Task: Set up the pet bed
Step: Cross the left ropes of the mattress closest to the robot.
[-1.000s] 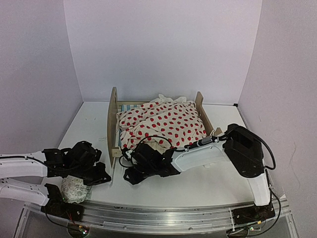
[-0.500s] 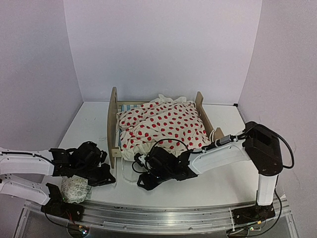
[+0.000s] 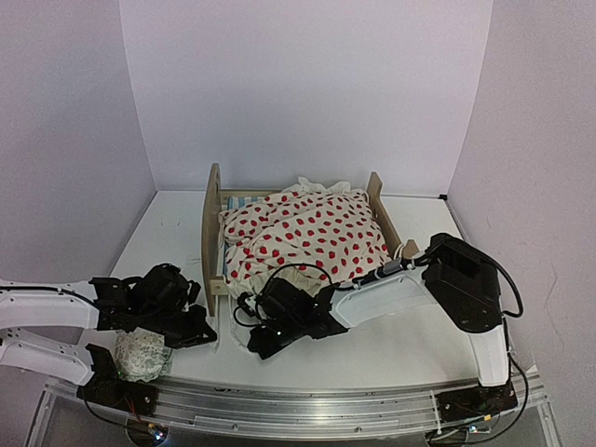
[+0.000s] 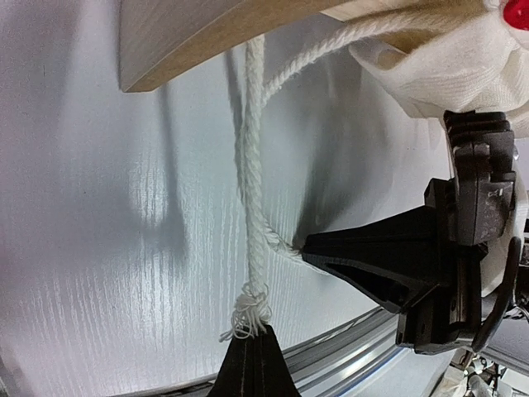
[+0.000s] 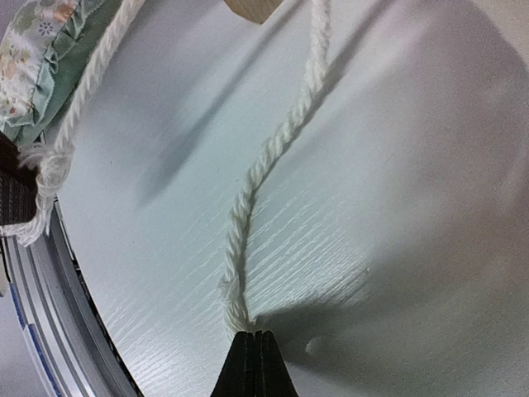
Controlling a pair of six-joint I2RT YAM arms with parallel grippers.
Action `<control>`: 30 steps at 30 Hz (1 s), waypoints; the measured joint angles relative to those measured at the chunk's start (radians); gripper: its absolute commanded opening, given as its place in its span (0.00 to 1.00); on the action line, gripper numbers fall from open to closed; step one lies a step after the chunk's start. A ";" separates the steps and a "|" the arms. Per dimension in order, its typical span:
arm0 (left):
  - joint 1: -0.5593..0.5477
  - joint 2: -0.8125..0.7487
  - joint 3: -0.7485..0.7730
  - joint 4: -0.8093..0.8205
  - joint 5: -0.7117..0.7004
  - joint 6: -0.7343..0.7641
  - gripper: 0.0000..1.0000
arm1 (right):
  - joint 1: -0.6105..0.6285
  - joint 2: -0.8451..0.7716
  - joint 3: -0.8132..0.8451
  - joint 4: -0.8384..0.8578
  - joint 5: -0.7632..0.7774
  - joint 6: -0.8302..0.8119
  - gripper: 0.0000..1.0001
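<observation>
Bed [image 3: 210,233]: stands at centre frame in the top view, on the tabletop [image 3: 391,345], headboard to the left and footboard to the right. A strip of striped mattress [image 3: 238,200] shows at its upper left corner. A red-dotted blanket [image 3: 307,233] lies heaped over the rest, bunched and spilling over the lower rail.

Left fingers [image 4: 244,376]: at lower left in the top view, just beside the bed's lower left corner. They are pressed together on the frayed end of a white cord [image 4: 252,207] that runs up to the wooden frame.

Right fingers [image 5: 244,376]: at lower centre, just below the bed's lower rail. They are pinched together on the end of a second strand of the cord, low on the tabletop.

Pillow [image 3: 140,354]: lies at lower left, beneath the left arm, apart from the bed.
</observation>
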 measured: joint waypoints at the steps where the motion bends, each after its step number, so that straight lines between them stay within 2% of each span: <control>1: 0.000 -0.006 0.000 -0.005 -0.002 0.000 0.00 | 0.001 0.000 0.002 -0.004 -0.008 0.002 0.00; 6: 0.000 -0.027 0.000 -0.022 -0.008 0.000 0.00 | 0.013 0.000 0.022 -0.039 -0.068 0.015 0.00; 13: 0.000 -0.055 0.000 -0.044 -0.016 0.000 0.00 | 0.028 0.000 0.136 -0.048 -0.106 0.056 0.00; 30: 0.000 -0.104 0.000 -0.063 -0.024 0.000 0.00 | 0.020 0.047 0.395 -0.023 0.030 0.084 0.00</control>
